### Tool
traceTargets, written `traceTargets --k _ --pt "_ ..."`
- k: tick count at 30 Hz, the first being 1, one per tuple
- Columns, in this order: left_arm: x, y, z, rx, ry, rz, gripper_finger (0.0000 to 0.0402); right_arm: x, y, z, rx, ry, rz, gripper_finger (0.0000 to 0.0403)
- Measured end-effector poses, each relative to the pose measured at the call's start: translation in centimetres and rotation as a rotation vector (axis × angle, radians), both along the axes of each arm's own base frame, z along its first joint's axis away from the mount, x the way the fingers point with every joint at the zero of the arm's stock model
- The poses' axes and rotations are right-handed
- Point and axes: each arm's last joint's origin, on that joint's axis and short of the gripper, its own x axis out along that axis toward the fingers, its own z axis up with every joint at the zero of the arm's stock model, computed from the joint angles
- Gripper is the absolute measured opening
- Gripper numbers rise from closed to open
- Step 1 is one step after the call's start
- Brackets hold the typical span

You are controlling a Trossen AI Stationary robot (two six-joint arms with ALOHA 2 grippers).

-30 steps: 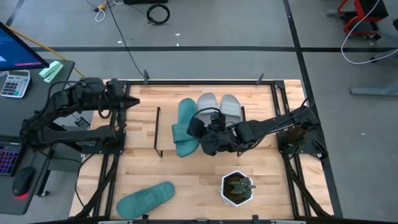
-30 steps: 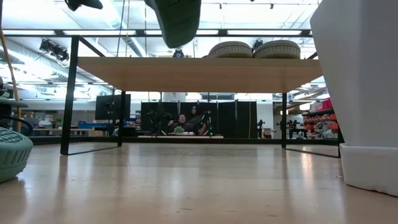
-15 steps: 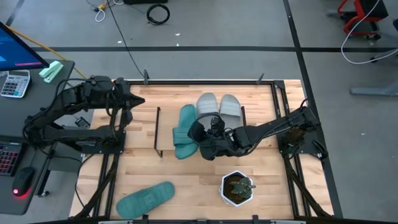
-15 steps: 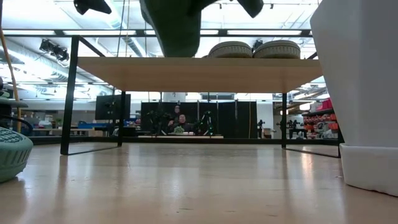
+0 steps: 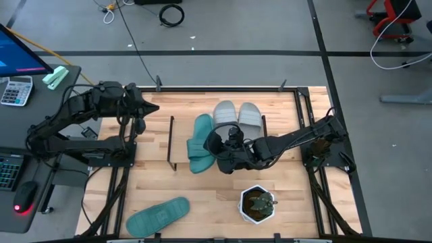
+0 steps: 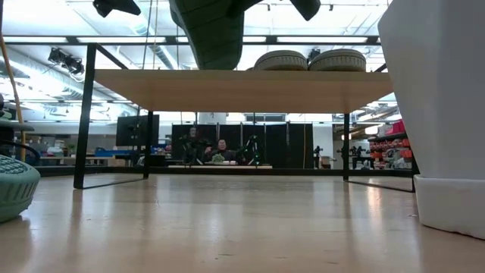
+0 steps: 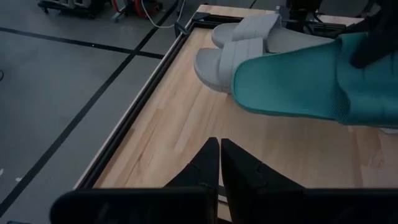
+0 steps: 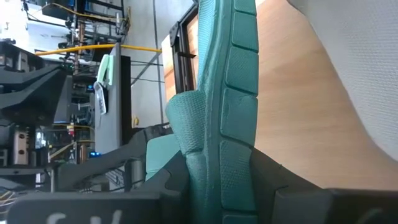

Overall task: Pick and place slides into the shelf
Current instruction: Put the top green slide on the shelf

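My right gripper (image 5: 217, 145) is shut on a teal slide (image 5: 198, 143) and holds it over the shelf (image 6: 242, 89), at the board's near left part. Two grey slides (image 5: 237, 115) lie side by side on the shelf's far right part, soles down. A second teal slide (image 5: 157, 216) lies flat on the table near its front left edge. My left gripper (image 5: 154, 108) hangs shut with nothing in it, above the table to the left of the shelf. My right gripper pinches the teal slide between its two fingers, about mid-length by the strap (image 8: 185, 127). One finger lies on the treaded sole (image 8: 241, 180), the other on the strap side. The fingers come from the table's right, slanting down. The slide stands on edge, clear of the table; whether its lower end (image 6: 216, 61) touches the board I cannot tell.
A white pot with a small plant (image 5: 257, 204) stands on the table near the front, right of centre. The shelf's black wire legs (image 6: 85, 114) rise at the board's ends. Black frame rails border the table on the left and right.
My right gripper has sunk a little, gone slightly toward the table's left edge and rolled somewhat, so the teal slide now hangs lower over the shelf. My left gripper has moved a short way toward the shelf.
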Motion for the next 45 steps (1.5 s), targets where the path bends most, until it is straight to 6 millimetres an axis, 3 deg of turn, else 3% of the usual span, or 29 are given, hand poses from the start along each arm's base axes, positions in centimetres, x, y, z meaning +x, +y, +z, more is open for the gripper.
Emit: traceTargets --k 22,31,45 --pt "0.0 -0.1 0.0 -0.015 -0.004 -0.03 0.0018 0.0 0.1 -0.1 0.069 -0.023 -0.019 0.0096" --pt "0.0 -0.1 0.0 -0.015 -0.003 -0.031 0.0032 0.7 0.5 -1.3 0.101 -0.016 -0.018 0.0096" --pt "0.0 -0.1 0.0 -0.015 -0.003 -0.031 0.0025 0.6 0.4 -1.4 0.112 0.011 -0.001 0.0096"
